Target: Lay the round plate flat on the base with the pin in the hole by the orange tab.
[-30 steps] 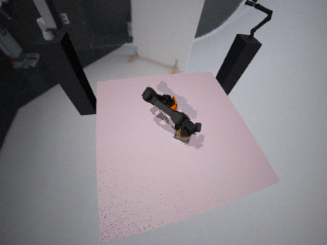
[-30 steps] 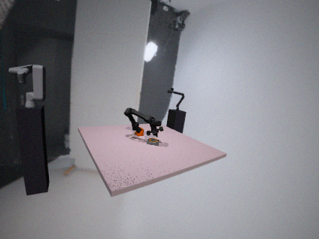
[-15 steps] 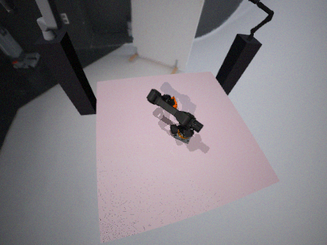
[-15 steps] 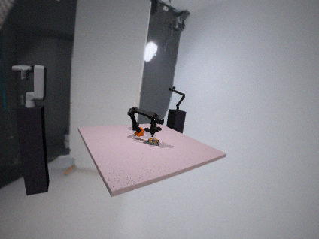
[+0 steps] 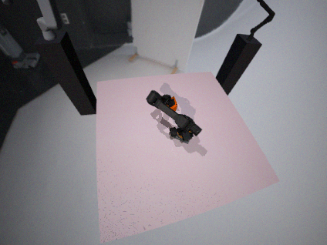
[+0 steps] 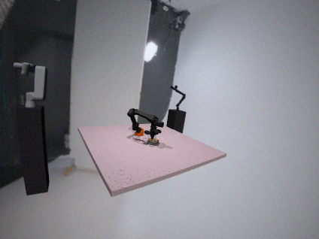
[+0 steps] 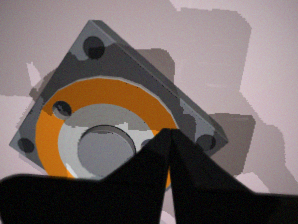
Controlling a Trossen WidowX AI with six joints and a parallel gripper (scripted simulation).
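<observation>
Orange plate (image 7: 102,107) on the grey base (image 7: 145,80) sits directly under and ahead of your gripper (image 7: 169,137), whose fingers are pressed together on nothing. You're at the approach step; next, lower the tips against the plate and turn it.

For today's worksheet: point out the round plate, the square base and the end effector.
round plate (image 7: 107,95), wrist view, orange ring's upper band.
square base (image 7: 132,60), wrist view, upper right edge.
end effector (image 7: 169,132), wrist view, shut fingertips.
</observation>
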